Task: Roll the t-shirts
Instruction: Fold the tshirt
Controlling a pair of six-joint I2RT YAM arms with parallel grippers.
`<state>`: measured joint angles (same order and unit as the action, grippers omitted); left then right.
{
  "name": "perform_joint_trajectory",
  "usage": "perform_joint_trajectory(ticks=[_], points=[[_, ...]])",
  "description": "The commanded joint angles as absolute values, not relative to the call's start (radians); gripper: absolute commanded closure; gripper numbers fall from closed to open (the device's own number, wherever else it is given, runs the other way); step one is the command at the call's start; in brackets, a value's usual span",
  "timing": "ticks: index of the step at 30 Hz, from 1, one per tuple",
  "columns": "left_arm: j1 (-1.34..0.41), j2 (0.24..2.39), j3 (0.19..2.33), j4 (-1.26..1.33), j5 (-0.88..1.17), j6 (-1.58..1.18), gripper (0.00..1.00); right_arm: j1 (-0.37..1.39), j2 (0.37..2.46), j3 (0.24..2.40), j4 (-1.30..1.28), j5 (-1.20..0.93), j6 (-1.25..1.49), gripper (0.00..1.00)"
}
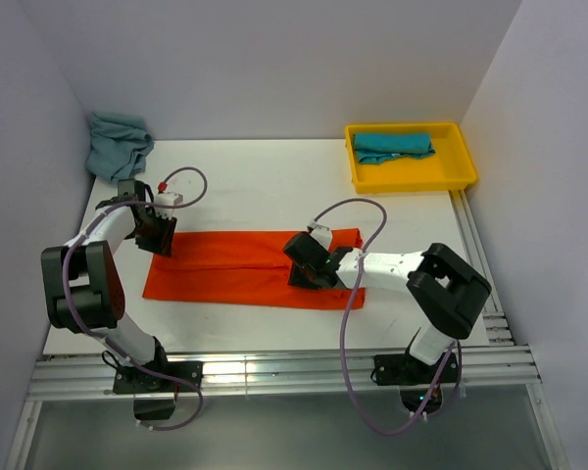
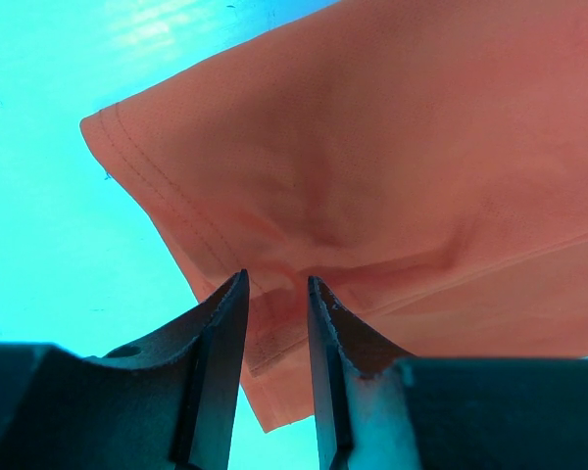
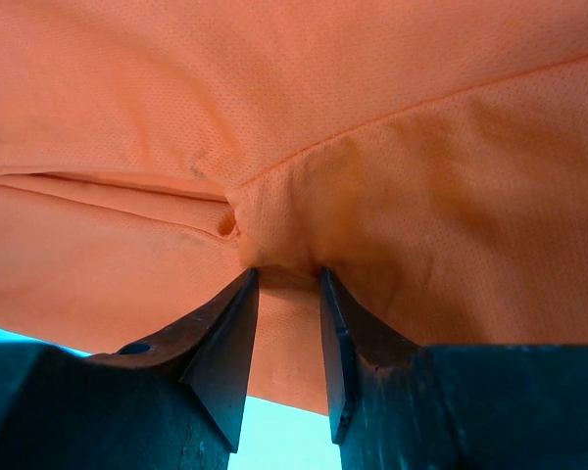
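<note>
Two part-open grippers over the orange t-shirt (image 1: 225,269), flat on the bench (image 1: 265,186): left gripper (image 2: 274,279) jaws at its left end, right gripper (image 3: 289,272) jaws over a pucker right of middle. Left gripper has no bite; a slip skews the roll.

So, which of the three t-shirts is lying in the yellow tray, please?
The teal t-shirt, folded in the yellow tray at far right; the orange t-shirt lies spread flat centrally, the grey-blue t-shirt bunched far left.
</note>
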<state>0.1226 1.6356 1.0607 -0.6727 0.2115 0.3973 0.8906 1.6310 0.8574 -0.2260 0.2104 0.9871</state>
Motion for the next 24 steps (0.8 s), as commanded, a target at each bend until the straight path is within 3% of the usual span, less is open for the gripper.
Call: perform_joint_trajectory(ticks=[1, 13, 24], points=[[0.120, 1.637, 1.069, -0.660, 0.215, 0.390, 0.64, 0.893, 1.595, 0.922, -0.294, 0.267, 0.970, 0.60], [0.135, 1.563, 1.163, -0.704, 0.226, 0.344, 0.53, 0.879, 1.413, 0.976, -0.390, 0.337, 0.968, 0.57], [0.170, 1.557, 1.241, -0.765, 0.273, 0.330, 0.50, 0.726, 1.344, 0.744, -0.285, 0.255, 1.034, 0.46]])
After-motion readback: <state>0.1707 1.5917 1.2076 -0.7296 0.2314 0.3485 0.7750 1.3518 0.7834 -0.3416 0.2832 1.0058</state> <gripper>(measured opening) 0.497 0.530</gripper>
